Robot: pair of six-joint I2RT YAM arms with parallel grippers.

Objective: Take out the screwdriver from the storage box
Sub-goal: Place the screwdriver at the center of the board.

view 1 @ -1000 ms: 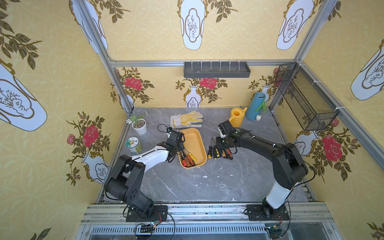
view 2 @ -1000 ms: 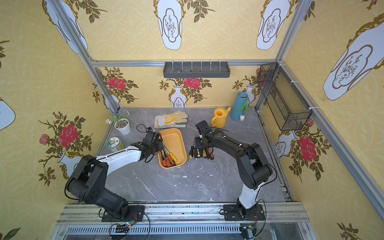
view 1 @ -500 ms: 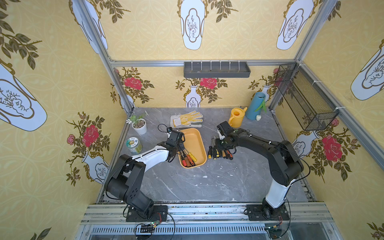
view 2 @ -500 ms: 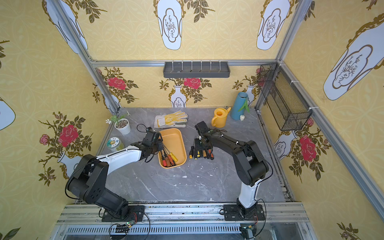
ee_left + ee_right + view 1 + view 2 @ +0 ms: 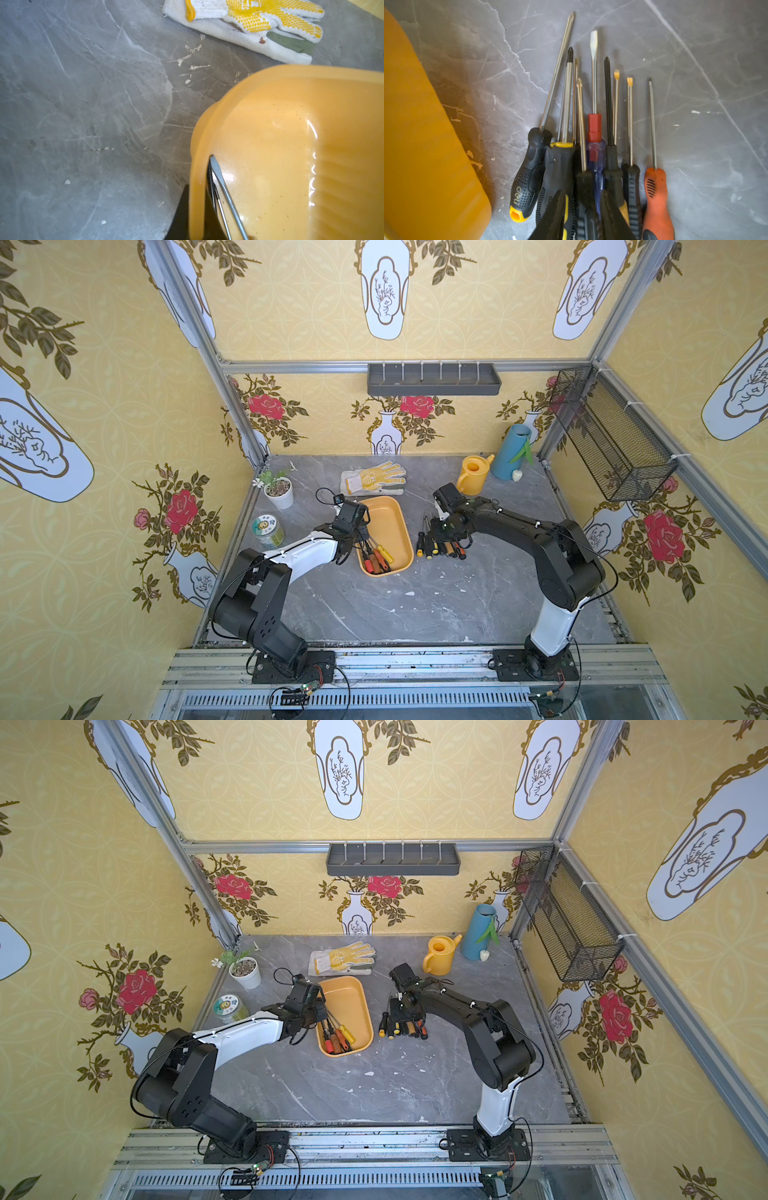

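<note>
While the left pincer (image 5: pixel 360 536) is clamped on the rim of the storage box (image 5: pixel 386 516), we see a few screwdrivers (image 5: pixel 376 559) lying inside it at its near end. Just beside the box, the right pincer (image 5: pixel 444 533) stands a little apart around a black-handled screwdriver (image 5: pixel 584 187). It lies in a row of screwdrivers (image 5: pixel 440 548) on the grey surface (image 5: pixel 415 605).

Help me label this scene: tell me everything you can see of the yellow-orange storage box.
The storage box is a shallow yellow-orange tub, glossy plastic by its look, rectangular with rounded corners. It sits flat on the grey tabletop. Several screwdrivers lie in its near end; the far end is bare. The left gripper appears clamped on its side wall.
</note>
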